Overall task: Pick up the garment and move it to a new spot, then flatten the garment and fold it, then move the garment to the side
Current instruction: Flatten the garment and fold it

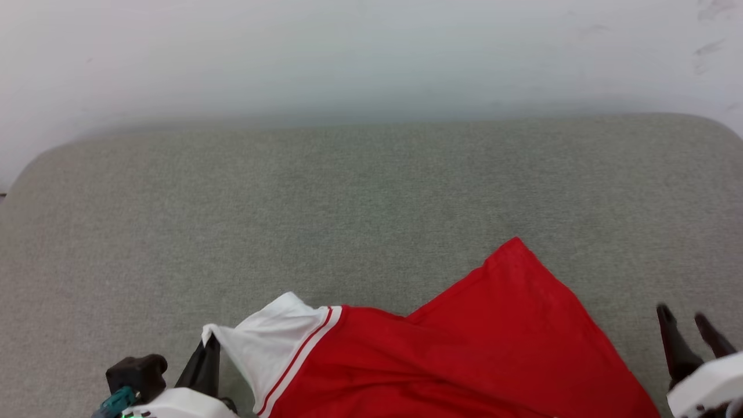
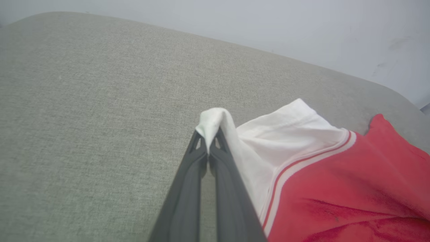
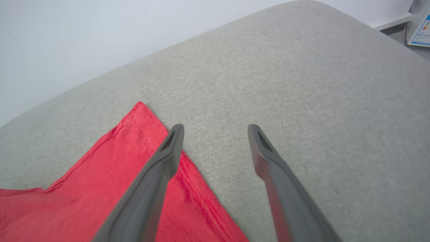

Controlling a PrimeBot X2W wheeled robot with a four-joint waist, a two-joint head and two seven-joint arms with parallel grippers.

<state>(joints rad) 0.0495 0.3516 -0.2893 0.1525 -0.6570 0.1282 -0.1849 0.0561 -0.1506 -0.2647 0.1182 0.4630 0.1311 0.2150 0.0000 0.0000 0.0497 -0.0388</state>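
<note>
The garment (image 1: 464,360) lies at the near edge of the grey cushion (image 1: 348,203), right of centre. Its red body lies loosely wrinkled, with one red corner (image 1: 516,244) pointing toward the far side. A white sleeve (image 1: 273,342), set off by a red-striped trim, lies on its left.

The left gripper (image 1: 212,345) is at that sleeve's left edge. The head view leaves the contact hard to read, but the left wrist view shows it plainly: the left gripper (image 2: 209,141) has its fingers pressed together on a small fold of white cloth, which is lifted into a peak above the cushion.

The right gripper (image 1: 684,316) is near the right side, with grey cushion between it and the garment's right edge. In the right wrist view the right gripper (image 3: 215,129) is spread wide and holds nothing. One finger crosses in front of the red edge, and I cannot tell whether it touches.

A pale wall (image 1: 348,58) rises behind the cushion. The right wrist view also catches a printed white sheet (image 3: 420,30) past the cushion's far right corner.
</note>
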